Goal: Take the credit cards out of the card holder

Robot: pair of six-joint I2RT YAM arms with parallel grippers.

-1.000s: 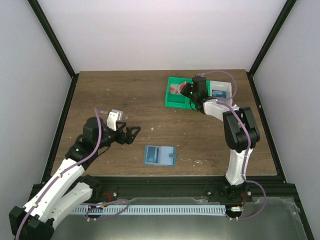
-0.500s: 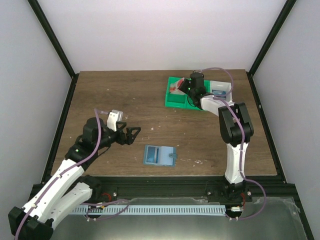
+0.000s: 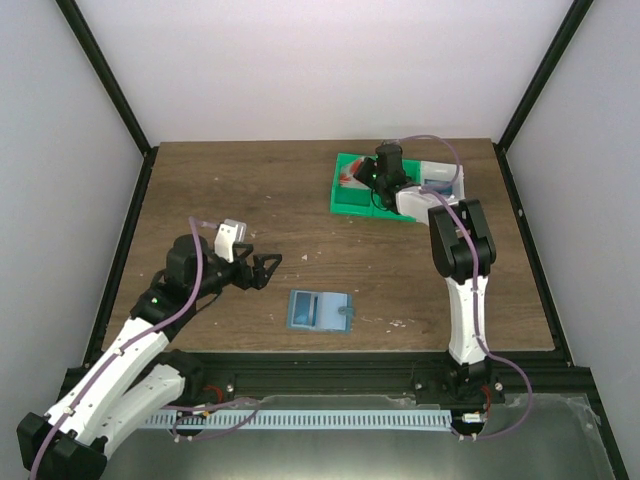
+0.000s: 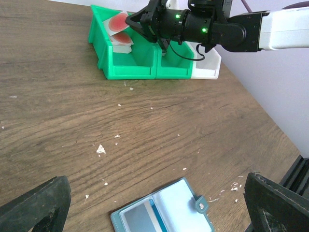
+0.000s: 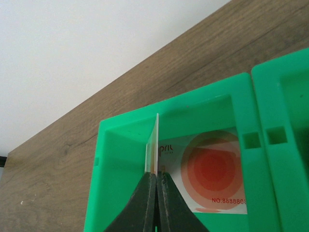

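The card holder (image 3: 320, 311) lies open and flat on the table near the front, light blue, with a grey card (image 4: 140, 217) showing in one pocket. My left gripper (image 3: 265, 268) hovers open to its left and slightly behind it; in the left wrist view the card holder (image 4: 164, 210) sits low between the spread fingers. My right gripper (image 5: 157, 176) is shut on a thin credit card (image 5: 155, 142), seen edge-on, over the left compartment of the green bin (image 5: 111, 159). Another credit card (image 5: 212, 174), white with red-orange circles, lies inside that compartment.
The green bin (image 3: 350, 205) has two compartments and stands at the back right, with a white bin (image 3: 440, 180) against its right side. Small white crumbs (image 4: 100, 150) dot the wood. Black frame posts and white walls border the table.
The right arm has swung a little left and farther back over the green bin with the card still pinched. The left arm and the card holder have not moved.
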